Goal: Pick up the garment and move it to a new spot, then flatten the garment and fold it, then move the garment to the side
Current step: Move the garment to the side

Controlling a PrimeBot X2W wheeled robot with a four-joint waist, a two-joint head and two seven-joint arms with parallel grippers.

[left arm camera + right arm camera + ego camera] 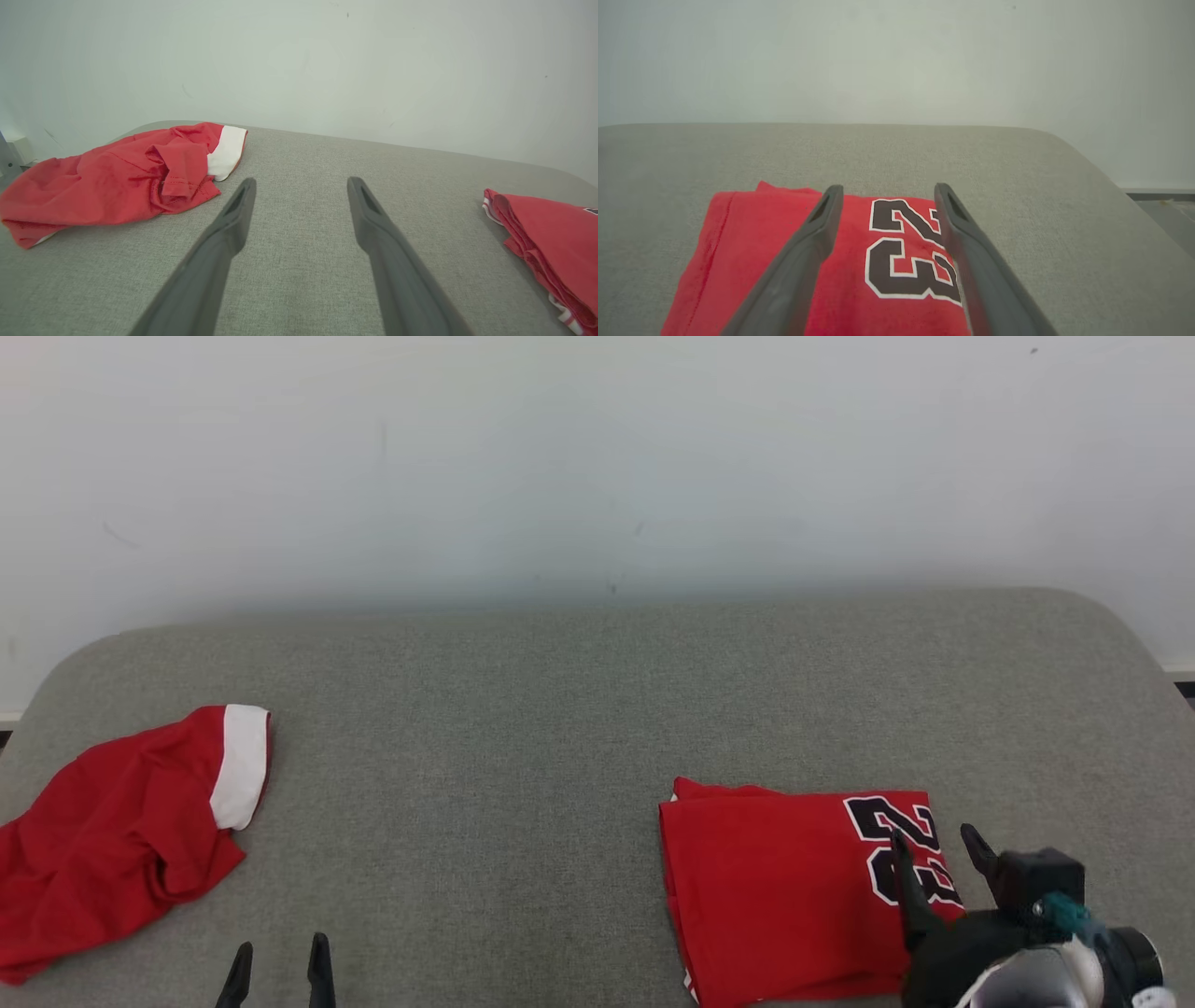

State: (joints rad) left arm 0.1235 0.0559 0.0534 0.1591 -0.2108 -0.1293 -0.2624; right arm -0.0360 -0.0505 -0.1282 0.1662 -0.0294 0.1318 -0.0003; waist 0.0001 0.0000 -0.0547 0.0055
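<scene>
Grey cushion (pixel 560 709) holds the folded jersey (pixel 775 887) beneath the right pincer (pixel 934 840), jaws wide, empty.

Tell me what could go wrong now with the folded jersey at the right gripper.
1. The right gripper, open over the folded jersey, could pinch only the top layer, so a lift or drag might undo the fold.
2. Moved leftward, the jersey might end up against the crumpled red garment on the grey surface, near the open left gripper.
</scene>
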